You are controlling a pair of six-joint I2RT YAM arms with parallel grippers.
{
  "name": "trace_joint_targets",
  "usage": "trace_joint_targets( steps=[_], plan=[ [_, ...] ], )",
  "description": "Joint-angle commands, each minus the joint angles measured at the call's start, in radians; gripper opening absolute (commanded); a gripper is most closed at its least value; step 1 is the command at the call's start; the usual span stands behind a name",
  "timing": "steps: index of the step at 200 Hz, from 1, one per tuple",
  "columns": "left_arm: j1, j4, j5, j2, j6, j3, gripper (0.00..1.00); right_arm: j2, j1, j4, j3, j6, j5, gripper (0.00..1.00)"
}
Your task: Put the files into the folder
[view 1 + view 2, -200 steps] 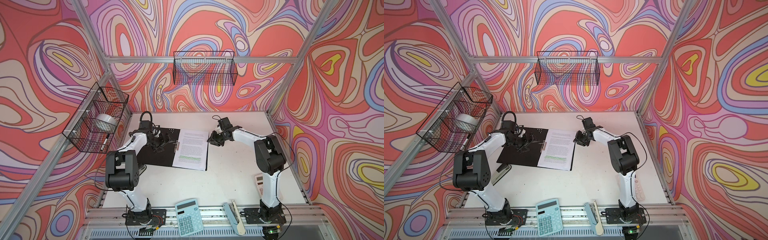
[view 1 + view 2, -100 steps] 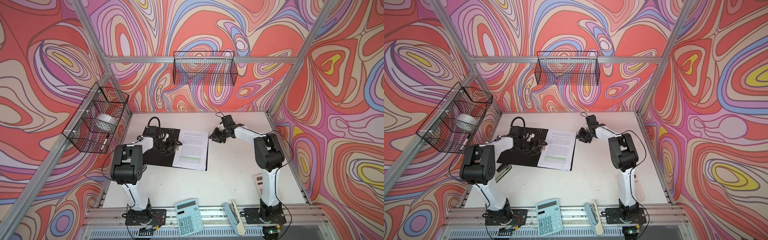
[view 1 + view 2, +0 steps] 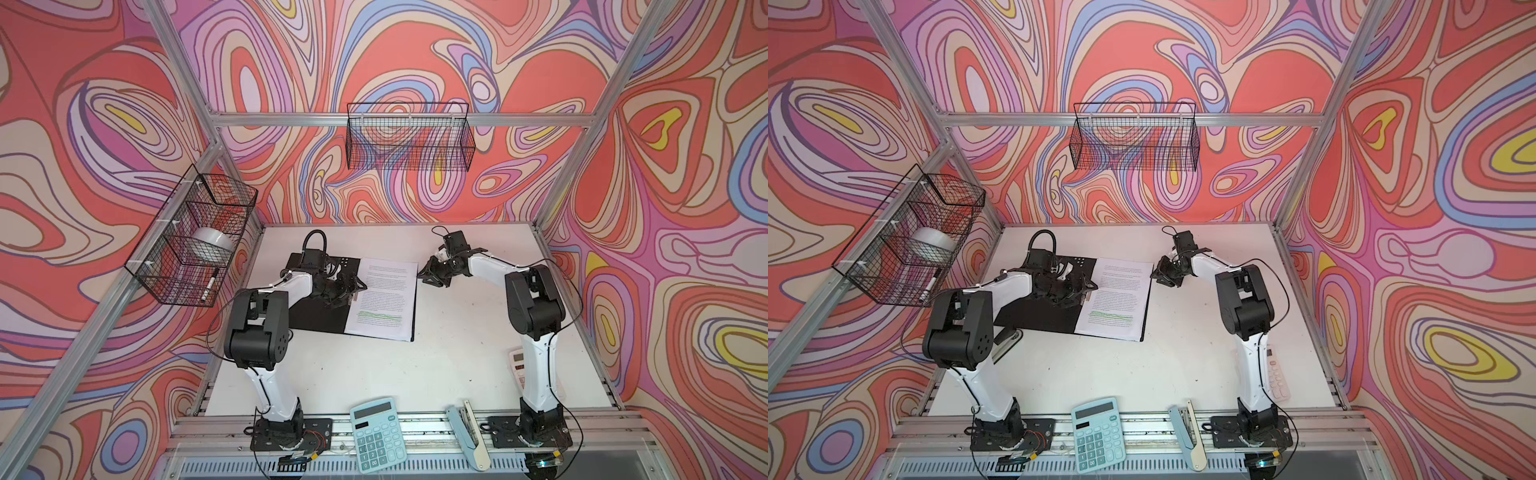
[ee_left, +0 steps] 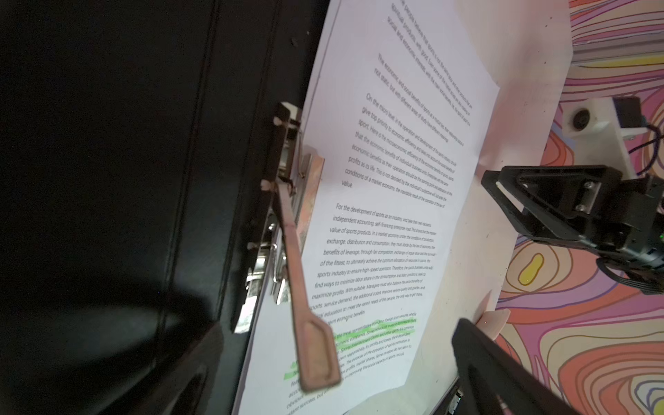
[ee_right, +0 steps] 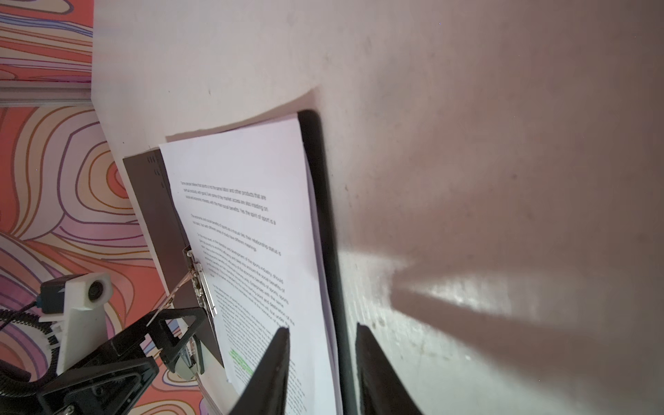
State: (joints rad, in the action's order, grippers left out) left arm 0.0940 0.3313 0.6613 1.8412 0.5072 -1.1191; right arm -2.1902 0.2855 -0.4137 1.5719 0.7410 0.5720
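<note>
The files (image 3: 384,297) lie flat on the right-hand half of the folder (image 3: 316,309), which is spread open with its black inside up, a little left of centre on the white desk (image 3: 457,365) in both top views. The green-highlighted lines face up near the sheet's lower end. So the main step looks done: the sheets are in the folder and roughly square with it, their outer edge just inside the folder's black border in the right wrist view. What seems left is fastening and closing. The metal clip (image 4: 287,172) sits along the spine at the papers' left margin. Its long lever (image 4: 294,280) stands tilted up off the page rather than lying flat, so I judge the clip unlatched. Whether the sheets' edge is tucked fully under the clamp plate cannot be told. The left claw (image 3: 351,286) is over the clip with its jaws spread wide. The lever lies between them in the left wrist view and they grip nothing; whether a finger touches the lever I cannot tell. The right claw (image 3: 426,277) is just beside the files' upper right corner, jaws partly apart and empty, low over the desk. The cover is not yet folded over. A calculator (image 3: 377,432) and a stapler (image 3: 467,434) lie well apart at the frame's lower edge.
</note>
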Motion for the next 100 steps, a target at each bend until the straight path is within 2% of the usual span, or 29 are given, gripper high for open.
trace_joint_targets(
  steps=[1, 61, 100],
  plan=[
    [0.023, -0.008, -0.033, 0.028, -0.017, -0.029, 1.00, -0.023, -0.007, 0.016, 0.031, -0.014, 0.037, 0.34],
    [0.051, 0.007, 0.017, 0.090, 0.041, -0.077, 1.00, -0.053, -0.039, -0.004, 0.057, -0.034, 0.063, 0.34],
    [0.076, 0.001, 0.041, 0.103, 0.086, -0.100, 1.00, -0.075, -0.072, -0.102, 0.139, -0.095, 0.021, 0.34]
  ],
)
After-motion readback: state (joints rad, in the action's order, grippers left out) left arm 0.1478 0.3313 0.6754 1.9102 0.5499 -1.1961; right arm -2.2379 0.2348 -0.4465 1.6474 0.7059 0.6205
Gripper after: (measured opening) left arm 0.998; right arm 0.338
